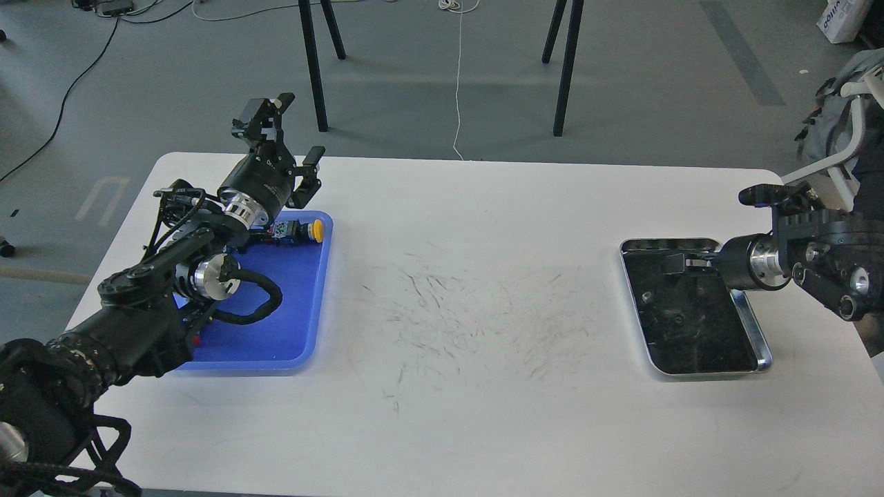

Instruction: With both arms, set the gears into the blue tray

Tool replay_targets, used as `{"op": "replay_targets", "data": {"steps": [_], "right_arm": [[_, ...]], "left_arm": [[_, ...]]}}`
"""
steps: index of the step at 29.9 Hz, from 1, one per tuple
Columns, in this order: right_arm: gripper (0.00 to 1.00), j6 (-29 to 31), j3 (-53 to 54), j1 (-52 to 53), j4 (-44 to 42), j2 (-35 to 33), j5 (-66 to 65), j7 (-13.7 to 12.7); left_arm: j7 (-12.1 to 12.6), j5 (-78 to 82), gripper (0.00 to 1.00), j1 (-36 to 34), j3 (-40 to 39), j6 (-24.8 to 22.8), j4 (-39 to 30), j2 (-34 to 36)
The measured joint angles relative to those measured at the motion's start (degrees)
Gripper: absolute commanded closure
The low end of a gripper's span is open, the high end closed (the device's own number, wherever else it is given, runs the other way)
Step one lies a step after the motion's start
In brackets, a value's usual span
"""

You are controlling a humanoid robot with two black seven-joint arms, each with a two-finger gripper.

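Note:
The blue tray point(290, 310) lies at the table's left, partly covered by my left arm. My left gripper point(300, 127) hangs above the tray's far edge, open and empty, its fingers pointing away from me. On the right, my right gripper point(673, 264) reaches in low over the far part of the silver tray point(756, 338); it looks small and dark, so its fingers cannot be told apart. Two tiny dark gears show faintly on that tray's dark bottom, one point(647, 297) left of the gripper and one point(680, 319) nearer to me.
A push-button switch with a yellow cap point(304, 230) lies in the blue tray's far right corner. The white table point(469, 386) is scuffed in the middle. Black stand legs point(314, 76) rise from the floor behind the far edge.

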Motion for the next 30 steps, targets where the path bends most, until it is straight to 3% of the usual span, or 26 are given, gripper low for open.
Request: {"op": "replay_targets", "data": {"steps": [18,25,30], "right_arm": [[0.84,0.09,-0.18,0.18,0.75,1.07,0.03,0.04],[0.87,0.10,-0.22,1.49,0.95,1.06,0.43,0.13],[0.87,0.21,-0.02,3.23,1.04,0.23,0.60,1.73]], "left_arm": [[0.00,0.01,0.00,-0.11,0.02,-0.21,0.61,0.10],[0.00,0.01,0.00,0.05,0.02,-0.17,0.66,0.11],[0.00,0.01,0.00,0.07,0.02,-0.13,0.73,0.15]]}}
